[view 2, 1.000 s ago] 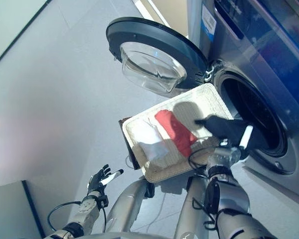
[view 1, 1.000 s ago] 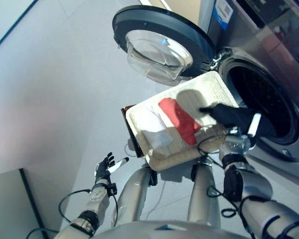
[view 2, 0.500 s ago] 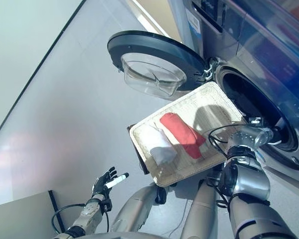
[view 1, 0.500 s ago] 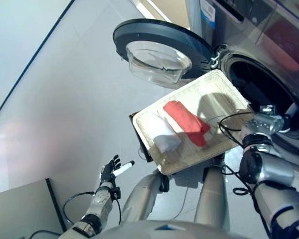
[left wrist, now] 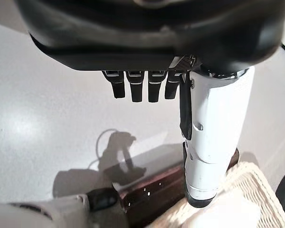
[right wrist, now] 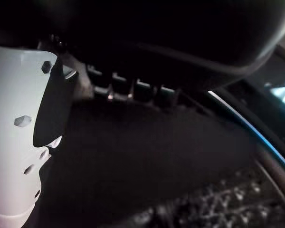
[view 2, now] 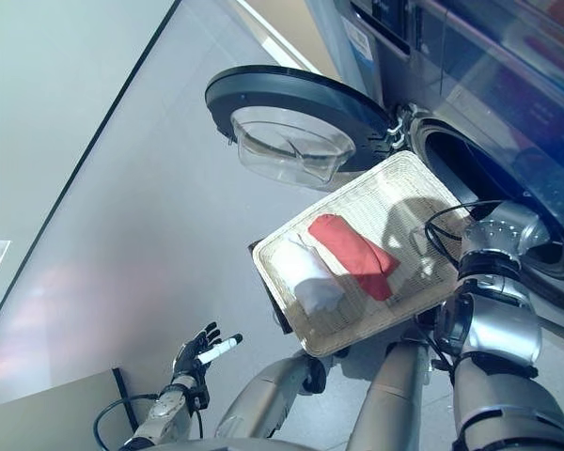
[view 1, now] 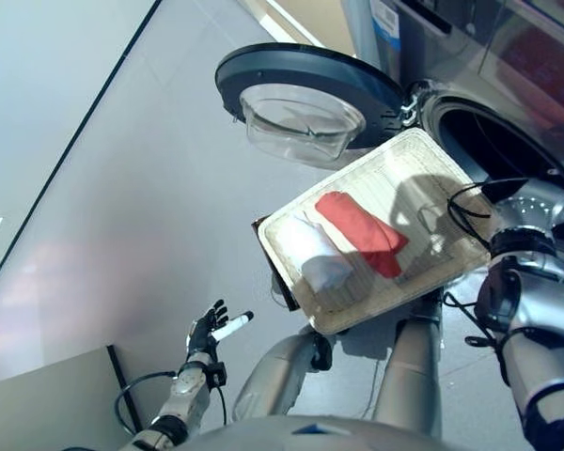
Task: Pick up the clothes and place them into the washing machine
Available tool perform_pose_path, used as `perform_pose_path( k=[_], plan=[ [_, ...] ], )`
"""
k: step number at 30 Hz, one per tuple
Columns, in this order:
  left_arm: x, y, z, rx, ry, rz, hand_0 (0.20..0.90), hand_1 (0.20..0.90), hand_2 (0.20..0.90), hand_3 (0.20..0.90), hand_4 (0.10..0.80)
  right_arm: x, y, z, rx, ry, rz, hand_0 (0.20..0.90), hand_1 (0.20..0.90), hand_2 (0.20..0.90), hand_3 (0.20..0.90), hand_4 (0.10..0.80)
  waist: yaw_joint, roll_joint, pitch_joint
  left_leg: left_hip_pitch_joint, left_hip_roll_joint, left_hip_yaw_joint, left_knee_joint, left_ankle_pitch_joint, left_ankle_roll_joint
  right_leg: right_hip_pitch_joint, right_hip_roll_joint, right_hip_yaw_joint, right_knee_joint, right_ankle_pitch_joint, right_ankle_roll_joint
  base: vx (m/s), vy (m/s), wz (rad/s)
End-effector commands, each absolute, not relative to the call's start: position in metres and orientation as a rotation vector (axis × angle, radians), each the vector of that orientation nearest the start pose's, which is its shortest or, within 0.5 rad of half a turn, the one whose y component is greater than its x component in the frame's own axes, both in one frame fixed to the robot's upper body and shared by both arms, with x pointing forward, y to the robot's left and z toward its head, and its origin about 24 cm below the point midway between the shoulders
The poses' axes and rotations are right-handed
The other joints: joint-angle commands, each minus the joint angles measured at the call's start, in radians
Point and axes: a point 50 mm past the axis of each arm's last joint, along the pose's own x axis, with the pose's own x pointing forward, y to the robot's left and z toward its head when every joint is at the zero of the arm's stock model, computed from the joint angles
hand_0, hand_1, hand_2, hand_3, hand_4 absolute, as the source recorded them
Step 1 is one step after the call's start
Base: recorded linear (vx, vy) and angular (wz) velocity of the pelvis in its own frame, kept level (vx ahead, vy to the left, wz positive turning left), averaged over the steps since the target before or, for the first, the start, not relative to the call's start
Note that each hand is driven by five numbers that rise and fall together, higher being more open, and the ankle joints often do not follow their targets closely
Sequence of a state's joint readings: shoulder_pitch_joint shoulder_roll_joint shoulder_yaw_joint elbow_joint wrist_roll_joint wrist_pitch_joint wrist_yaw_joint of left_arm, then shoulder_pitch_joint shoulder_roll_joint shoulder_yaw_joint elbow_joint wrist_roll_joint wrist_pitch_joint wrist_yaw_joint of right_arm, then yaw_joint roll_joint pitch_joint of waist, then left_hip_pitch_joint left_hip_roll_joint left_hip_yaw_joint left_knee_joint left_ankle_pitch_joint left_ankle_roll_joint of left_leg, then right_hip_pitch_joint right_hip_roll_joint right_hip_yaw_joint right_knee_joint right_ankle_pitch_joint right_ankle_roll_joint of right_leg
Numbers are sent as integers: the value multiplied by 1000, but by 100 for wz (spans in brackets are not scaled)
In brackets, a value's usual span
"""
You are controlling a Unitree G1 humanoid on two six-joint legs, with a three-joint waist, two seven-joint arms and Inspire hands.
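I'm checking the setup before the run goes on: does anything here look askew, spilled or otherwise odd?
Nothing stands out. The red cloth and the white cloth lie rolled side by side in the wicker tray, nothing spilled on the floor. The washer door stands wide open. The right hand is inside the drum; the left hand hangs idle.

Laundry room: front-loading washing machine (view 1: 508, 103), laundry basket (view 1: 451, 202).

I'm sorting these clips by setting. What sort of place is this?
Probably a laundry area: a front-loading washing machine stands with its round door swung open, and a wicker tray beside it holds folded red and white clothes above a plain grey floor.
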State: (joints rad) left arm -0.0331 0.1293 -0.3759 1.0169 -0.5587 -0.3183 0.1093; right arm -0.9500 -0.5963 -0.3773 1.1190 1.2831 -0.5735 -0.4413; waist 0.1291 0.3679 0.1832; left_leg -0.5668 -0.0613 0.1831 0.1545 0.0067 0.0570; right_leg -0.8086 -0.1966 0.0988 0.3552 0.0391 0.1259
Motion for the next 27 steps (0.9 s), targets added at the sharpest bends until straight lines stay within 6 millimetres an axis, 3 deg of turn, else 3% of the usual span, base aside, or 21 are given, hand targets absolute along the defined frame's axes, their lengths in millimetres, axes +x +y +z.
perform_pose_path(
  k=[1, 9, 13, 15, 23, 27],
  plan=[
    [145, 188, -138, -109, 752, 228, 900, 900, 900, 900, 800, 321, -393, 252, 910, -818, -938, 900, 900, 900, 900, 800, 16, -9, -83, -57, 1, -75, 62, -21, -83, 110, 63, -72, -34, -47, -70, 0, 0, 0],
    [141, 192, -140, -106, 770, 242, 900, 900, 900, 900, 800, 327, -390, 221, 888, -685, -961, 900, 900, 900, 900, 800, 22, -14, -81, -65, 5, -77, 67, -19, -84, 109, 64, -74, -35, -45, -74, 0, 0, 0],
    [143, 195, -140, -66, 785, 234, 900, 900, 900, 900, 800, 337, -384, 179, 746, -402, -989, 900, 900, 900, 900, 800, 19, -38, -66, -73, 13, -75, 78, -20, -82, 107, 69, -76, -34, -37, -78, -7, -8, 0],
    [145, 197, -140, -53, 788, 232, 900, 900, 900, 900, 800, 339, -381, 169, 710, -330, -980, 900, 900, 900, 900, 800, 17, -45, -62, -76, 16, -75, 81, -20, -81, 107, 71, -76, -35, -35, -79, -19, -32, -2],
    [154, 203, -137, -29, 783, 219, 900, 900, 900, 900, 800, 351, -319, 75, 454, 128, -799, 900, 900, 900, 900, 800, 19, -97, -34, -94, 25, -94, 110, -15, -81, 116, 82, -104, -33, -30, -92, -27, -61, 2],
    [157, 208, -134, -36, 760, 243, 900, 900, 900, 900, 800, 355, -295, 62, 418, 148, -724, 900, 900, 900, 900, 800, 20, -112, -27, -101, 25, -104, 117, -11, -81, 117, 82, -115, -32, -29, -95, -18, -50, 12]
  ],
)
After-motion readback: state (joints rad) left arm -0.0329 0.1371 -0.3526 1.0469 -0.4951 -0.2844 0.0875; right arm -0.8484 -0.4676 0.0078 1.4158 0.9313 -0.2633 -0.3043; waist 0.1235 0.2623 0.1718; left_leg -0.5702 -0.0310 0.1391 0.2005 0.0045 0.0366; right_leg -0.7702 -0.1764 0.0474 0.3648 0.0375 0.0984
